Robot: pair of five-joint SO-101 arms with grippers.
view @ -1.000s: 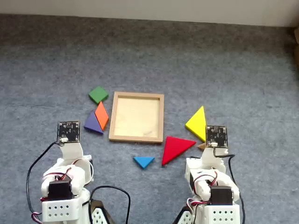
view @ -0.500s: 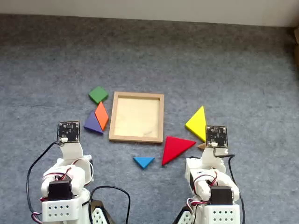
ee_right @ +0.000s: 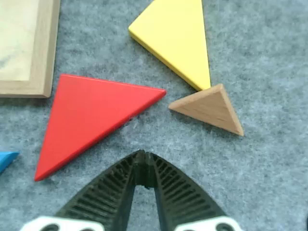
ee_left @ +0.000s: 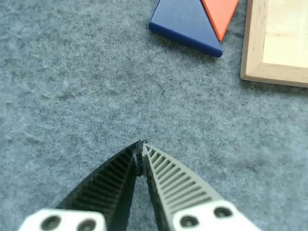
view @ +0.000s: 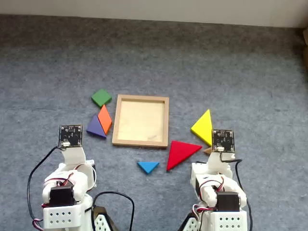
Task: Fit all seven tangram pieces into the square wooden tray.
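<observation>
Placement is not yet beginning: left hand (ee_left: 139, 147) and right hand (ee_right: 142, 156) are both sitting closed together and empty, the square wooden tray (view: 139, 143) lying unfilled ahead between them, so the right hand is likely needing to part over the red triangle (ee_right: 91, 120) just ahead.

Table cover (view: 216, 62): grey cloth, fuzzy, matt. Tray (view: 116, 122): pale bare wood, smooth. Red triangle (ee_right: 91, 120), yellow triangle (ee_right: 175, 38): smooth painted faces, slight sheen. Small triangle (ee_right: 209, 108): unpainted wood, grain showing. Right gripper (ee_right: 143, 154): ribbed black plastic, matt.
</observation>
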